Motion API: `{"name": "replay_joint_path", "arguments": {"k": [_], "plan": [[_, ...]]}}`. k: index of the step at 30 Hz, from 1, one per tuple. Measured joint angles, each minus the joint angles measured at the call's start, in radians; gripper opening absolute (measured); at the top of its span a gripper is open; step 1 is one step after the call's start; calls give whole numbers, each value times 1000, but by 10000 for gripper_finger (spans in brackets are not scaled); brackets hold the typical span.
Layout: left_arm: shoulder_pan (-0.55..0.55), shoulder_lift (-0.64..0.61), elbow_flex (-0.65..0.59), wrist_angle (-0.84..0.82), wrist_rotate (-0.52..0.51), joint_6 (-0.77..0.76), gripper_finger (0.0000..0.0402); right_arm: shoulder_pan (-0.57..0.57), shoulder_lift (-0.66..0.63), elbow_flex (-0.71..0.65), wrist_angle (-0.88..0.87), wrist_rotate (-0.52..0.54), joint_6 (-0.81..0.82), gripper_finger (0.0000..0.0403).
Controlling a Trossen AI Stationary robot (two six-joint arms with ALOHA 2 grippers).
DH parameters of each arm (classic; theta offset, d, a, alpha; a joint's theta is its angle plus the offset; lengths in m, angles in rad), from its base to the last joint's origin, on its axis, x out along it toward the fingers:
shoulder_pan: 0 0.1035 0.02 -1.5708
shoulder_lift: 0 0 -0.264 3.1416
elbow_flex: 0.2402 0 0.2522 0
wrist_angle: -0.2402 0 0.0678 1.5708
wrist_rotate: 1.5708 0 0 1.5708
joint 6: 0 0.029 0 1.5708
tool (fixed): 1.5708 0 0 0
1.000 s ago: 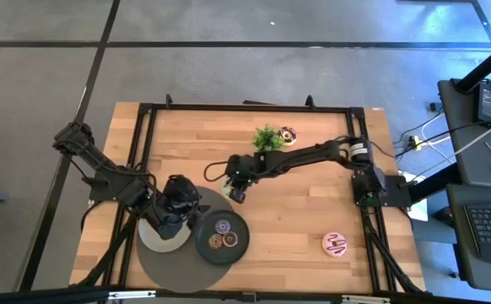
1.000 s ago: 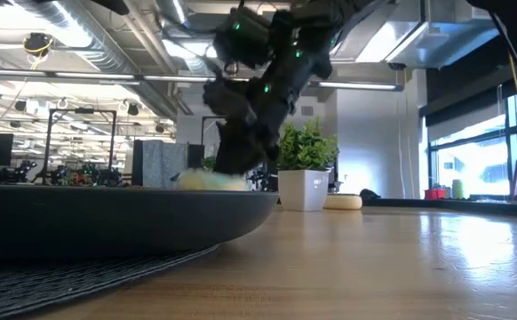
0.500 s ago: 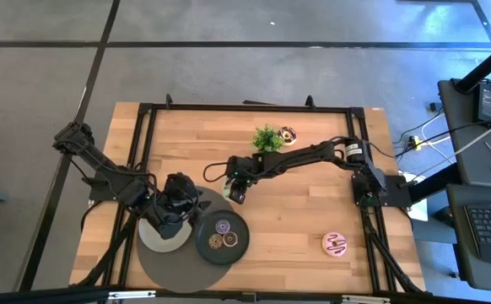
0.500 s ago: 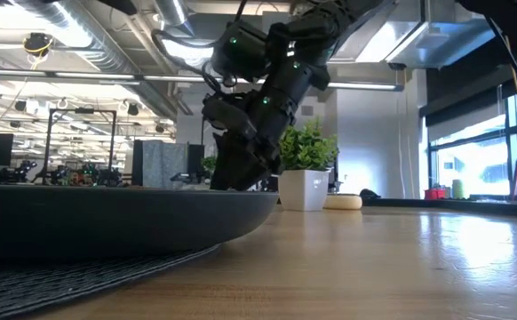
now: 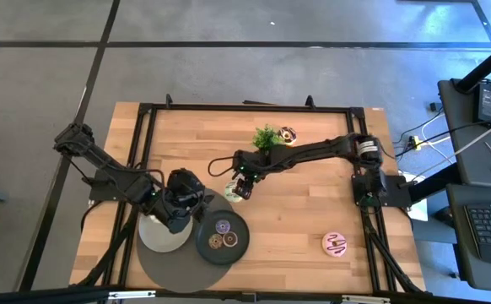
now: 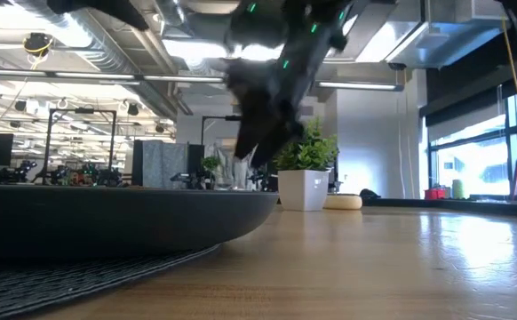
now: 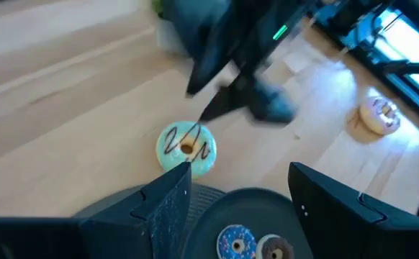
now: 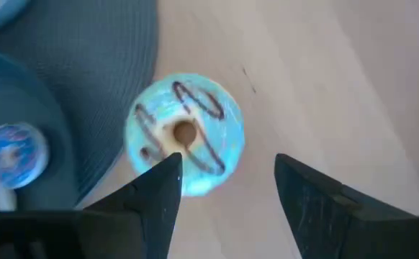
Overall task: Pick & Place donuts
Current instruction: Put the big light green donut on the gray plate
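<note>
A green donut (image 8: 184, 137) with dark stripes lies flat on the wood at the edge of the dark mat (image 5: 174, 263). My right gripper (image 8: 227, 164) hangs open just above it, clear of it; in the high view the right gripper (image 5: 241, 173) is just beyond the green donut (image 5: 235, 191). My left gripper (image 7: 242, 176) is open over the mat, near the same donut (image 7: 186, 147). Three tiny donuts (image 5: 223, 235) lie on the dark plate (image 5: 205, 245). A brown donut (image 5: 288, 134) rests by the potted plant, and a pink one (image 5: 336, 244) lies near right.
A small potted plant (image 5: 267, 137) stands at the table's far middle. A light grey plate (image 5: 157, 241) lies on the mat under my left arm. Bare wood stretches between the dark plate and the pink donut. A black frame (image 5: 144, 114) runs round the table.
My right gripper has opened and let go of the green donut, then risen and drawn a little toward the far edge. The donut now lies flat on the wood by the mat's edge. My left gripper has shifted slightly toward the table's far edge.
</note>
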Motion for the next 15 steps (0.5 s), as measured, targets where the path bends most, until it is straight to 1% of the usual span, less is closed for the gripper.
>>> {"name": "replay_joint_path", "arguments": {"k": [2,5,9,15], "plan": [[27,13,0,0,31,19,226,13,-61,-8,-65,35,-1,221],[65,42,0,2,37,49,226,35,-170,-67,-119,107,-9,218],[128,85,0,12,84,52,226,51,-355,-221,-106,115,23,218],[243,183,0,104,171,77,226,94,-634,-472,-80,139,104,218]]}}
